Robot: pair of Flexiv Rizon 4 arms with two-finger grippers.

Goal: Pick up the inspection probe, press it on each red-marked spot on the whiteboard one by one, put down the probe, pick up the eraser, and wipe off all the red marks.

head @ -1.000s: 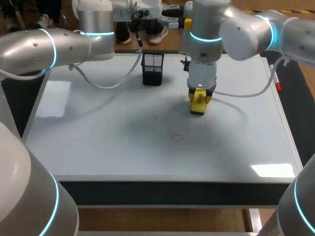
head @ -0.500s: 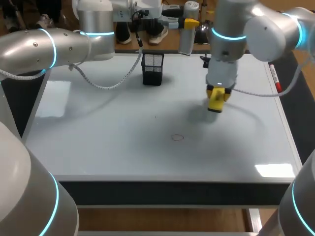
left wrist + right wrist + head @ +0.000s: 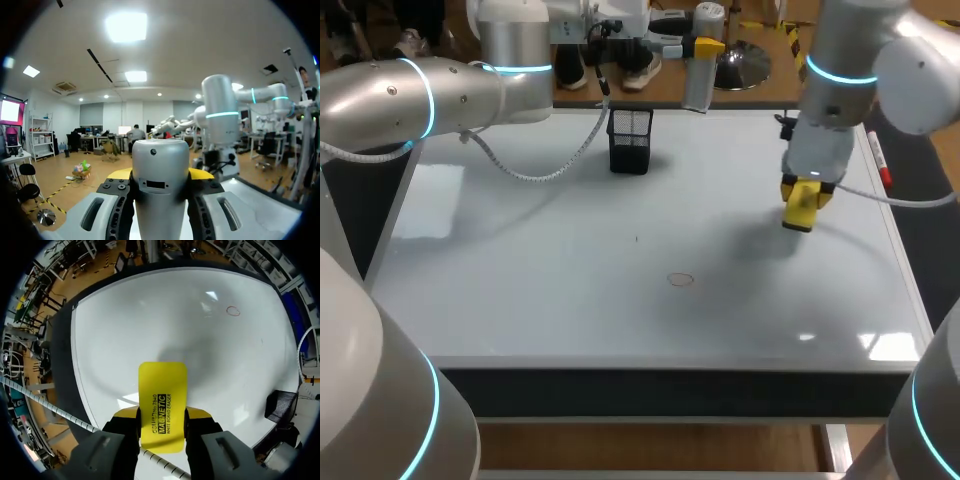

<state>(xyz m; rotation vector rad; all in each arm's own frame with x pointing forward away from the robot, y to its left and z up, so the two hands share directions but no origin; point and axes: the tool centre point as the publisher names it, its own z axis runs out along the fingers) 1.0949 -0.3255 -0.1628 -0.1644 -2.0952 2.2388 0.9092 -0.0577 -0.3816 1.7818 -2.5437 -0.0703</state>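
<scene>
My right claw (image 3: 802, 198) grips the yellow eraser (image 3: 801, 213) at the frame's right, over the whiteboard (image 3: 520, 280) — one red ring (image 3: 681, 280) sits near centre. My left claw (image 3: 160, 174) is clamped around the inspection probe (image 3: 698, 80), upper middle.

Robotics lab, left arm (image 3: 440, 95) and right arm (image 3: 845, 65) with glowing rings, over whiteboard tabletop (image 3: 570, 300).

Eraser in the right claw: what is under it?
Bare whiteboard, darkened by the shadow of the eraser. The red ring lies well apart. The eraser covers the patch directly below it.
</scene>
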